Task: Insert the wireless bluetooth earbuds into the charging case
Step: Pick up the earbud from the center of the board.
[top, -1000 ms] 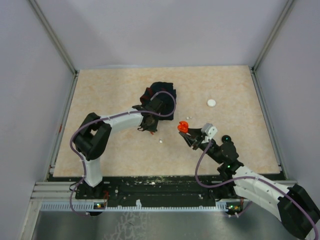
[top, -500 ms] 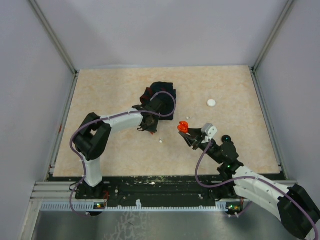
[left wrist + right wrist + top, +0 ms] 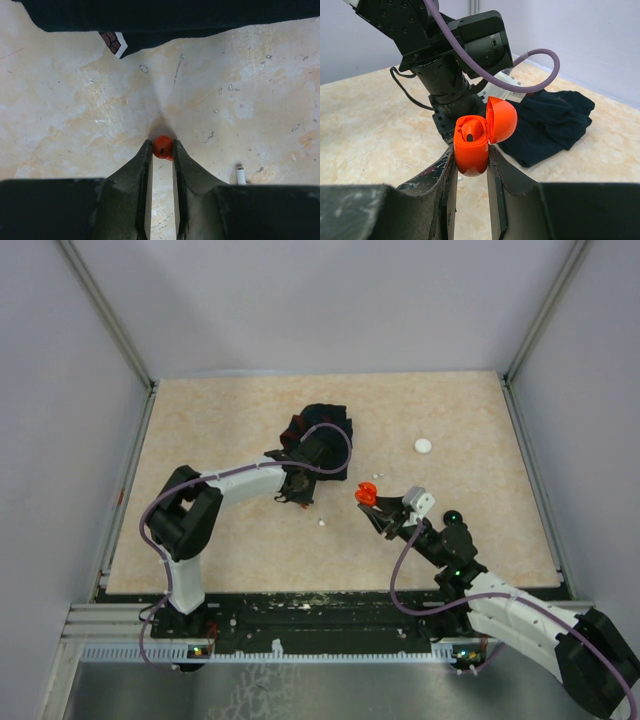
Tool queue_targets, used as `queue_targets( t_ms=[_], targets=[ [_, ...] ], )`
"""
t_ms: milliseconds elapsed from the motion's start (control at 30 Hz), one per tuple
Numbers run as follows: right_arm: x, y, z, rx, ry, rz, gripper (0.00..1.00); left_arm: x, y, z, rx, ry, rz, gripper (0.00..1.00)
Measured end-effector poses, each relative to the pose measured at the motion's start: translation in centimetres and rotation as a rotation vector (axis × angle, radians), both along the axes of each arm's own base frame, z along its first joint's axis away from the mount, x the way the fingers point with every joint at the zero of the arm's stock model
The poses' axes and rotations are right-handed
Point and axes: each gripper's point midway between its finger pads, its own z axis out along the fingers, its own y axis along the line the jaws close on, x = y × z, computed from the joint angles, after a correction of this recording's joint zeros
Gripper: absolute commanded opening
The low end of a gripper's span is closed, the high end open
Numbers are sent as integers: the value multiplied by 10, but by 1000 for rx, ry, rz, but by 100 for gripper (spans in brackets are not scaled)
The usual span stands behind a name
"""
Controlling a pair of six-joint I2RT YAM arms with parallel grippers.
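In the left wrist view my left gripper [image 3: 161,146] is shut on a small red earbud [image 3: 163,149], pinched between the fingertips just above the tabletop. A white earbud [image 3: 240,175] lies on the table to its right. From above, the left gripper [image 3: 297,497] points down beside the dark cloth [image 3: 322,424]. My right gripper [image 3: 471,151] is shut on the orange-red charging case [image 3: 471,152] and holds it upright above the table. The case's lid [image 3: 501,119] is swung open and one red earbud [image 3: 471,131] sits inside. In the top view the case [image 3: 366,494] hangs near the table's middle.
A dark navy cloth [image 3: 550,122] lies crumpled behind the left gripper. A white round disc [image 3: 424,445] rests at the back right. A small white piece [image 3: 322,522] lies between the two grippers. Grey walls and metal posts enclose the table [image 3: 200,440].
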Motion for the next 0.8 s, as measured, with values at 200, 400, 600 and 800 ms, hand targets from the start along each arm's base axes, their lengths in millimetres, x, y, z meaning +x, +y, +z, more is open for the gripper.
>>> queue_targets(
  t_ms=[200, 400, 600, 800],
  targets=[
    [0, 0, 0, 0, 1, 0, 0, 0, 1, 2, 1, -4, -3, 17],
    [0, 2, -5, -13, 12, 9, 0, 4, 4, 29, -4, -64, -14, 16],
    [2, 5, -13, -39, 22, 15, 0, 6, 1, 83, -23, -209, -49, 17],
    [4, 9, -9, -44, 16, 27, 0, -4, -16, 143, -1, -405, -132, 17]
  ],
)
